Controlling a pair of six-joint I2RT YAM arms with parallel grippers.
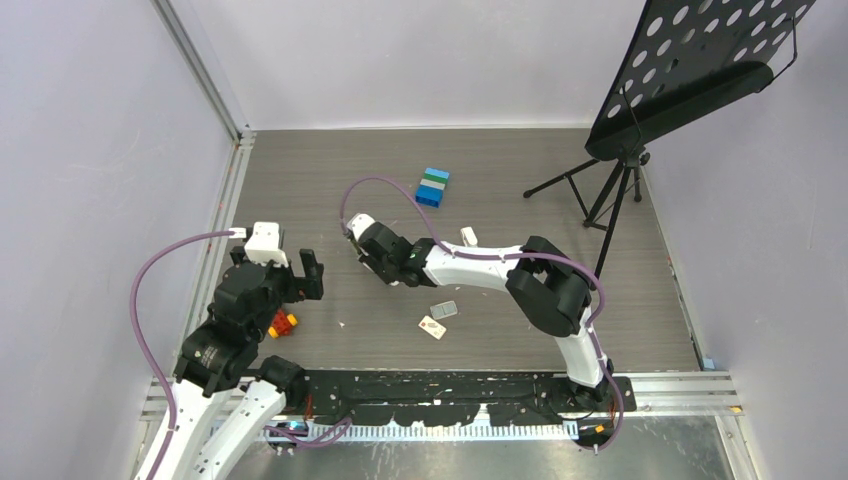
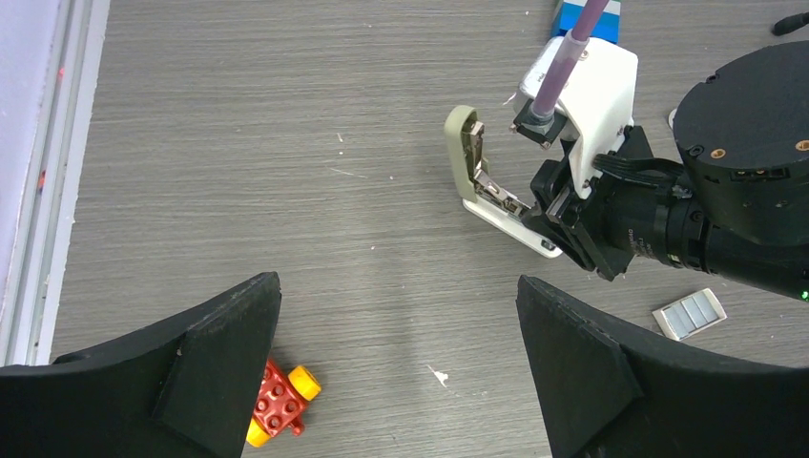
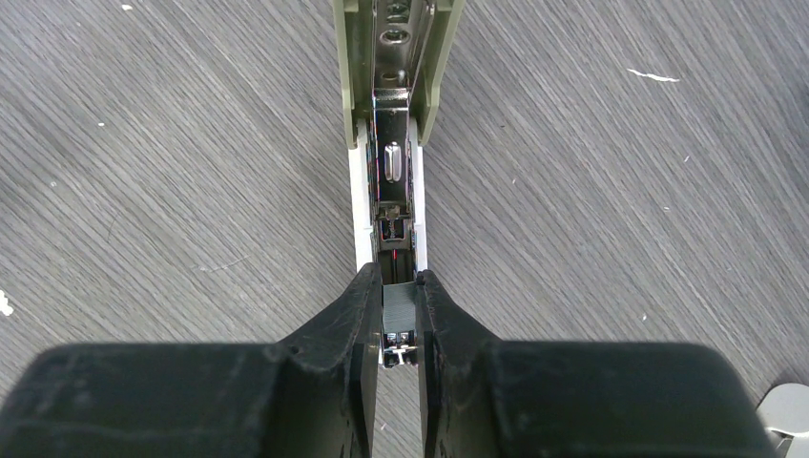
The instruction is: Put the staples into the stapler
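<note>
The stapler [image 2: 474, 164] lies opened on the floor. Its olive-beige top stands raised and its white base [image 2: 503, 213] lies flat. In the right wrist view the silver channel [image 3: 393, 167] shows between the white sides. My right gripper [image 3: 399, 279] is shut on a strip of staples over the near end of the base. The staples box [image 1: 432, 327], white with a red mark, and its silvery insert [image 1: 444, 310] lie near the right forearm. My left gripper [image 2: 398, 286] is open and empty, short of the stapler.
A red-yellow toy brick [image 2: 280, 402] lies under my left finger. Blue bricks [image 1: 432, 187] sit farther back, with a small stubby white object [image 1: 468, 236] beside the right forearm. A black music stand [image 1: 690, 70] stands at the back right. A metal rail [image 1: 225, 200] runs along the left wall.
</note>
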